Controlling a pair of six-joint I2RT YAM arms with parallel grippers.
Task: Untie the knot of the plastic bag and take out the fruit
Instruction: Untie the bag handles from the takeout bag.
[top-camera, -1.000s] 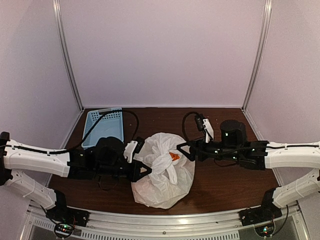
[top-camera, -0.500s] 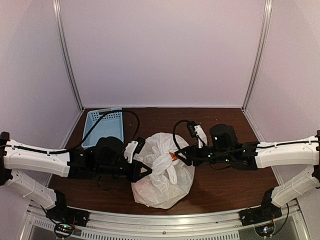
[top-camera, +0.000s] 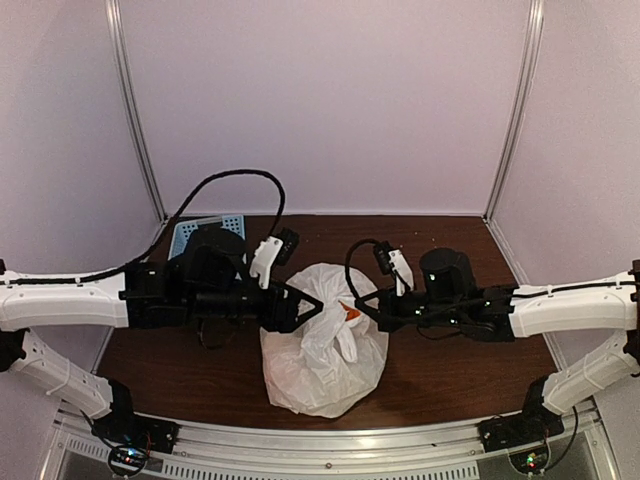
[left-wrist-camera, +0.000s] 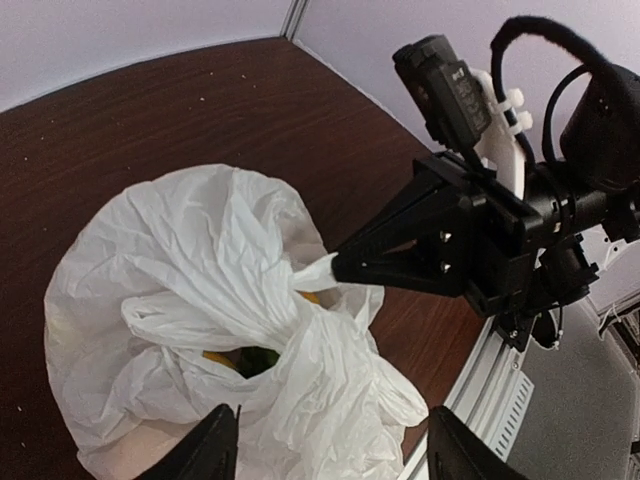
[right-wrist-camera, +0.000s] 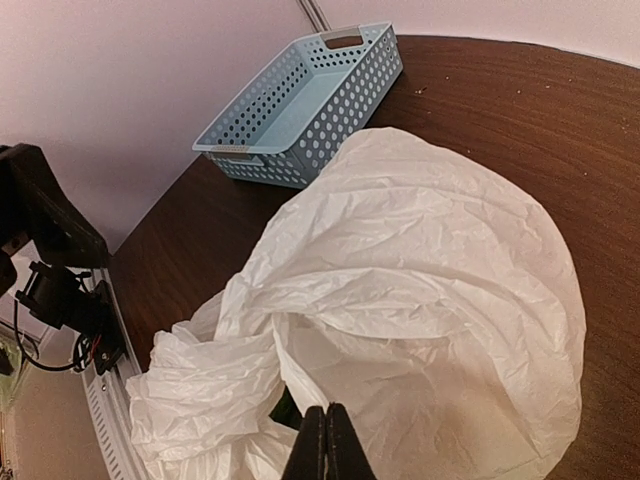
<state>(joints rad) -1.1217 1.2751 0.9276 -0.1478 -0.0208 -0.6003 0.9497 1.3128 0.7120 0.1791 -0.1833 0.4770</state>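
Observation:
The white plastic bag (top-camera: 322, 355) lies crumpled at the table's middle. Its handles gather in a loose twisted bunch, the knot (left-wrist-camera: 280, 322); I cannot tell whether it is still tied. Through a gap beneath the bunch the fruit shows, yellow (left-wrist-camera: 218, 357) and dark green (left-wrist-camera: 252, 362). An orange piece (top-camera: 349, 313) peeks out in the top view. My right gripper (right-wrist-camera: 326, 432) is shut on a thin strip of the bag's plastic at the bag's right edge. My left gripper (left-wrist-camera: 330, 458) hangs open over the bag's left side, touching nothing.
A light blue perforated basket (right-wrist-camera: 300, 100) stands at the back left, half hidden behind my left arm (top-camera: 70, 300) in the top view. A black cable (top-camera: 225, 185) loops above that arm. A metal rail (top-camera: 330, 455) runs along the table's near edge.
My right gripper, already at the bag, shut on a strip of its plastic. My left gripper opened, let go of the bag and rose up and back.

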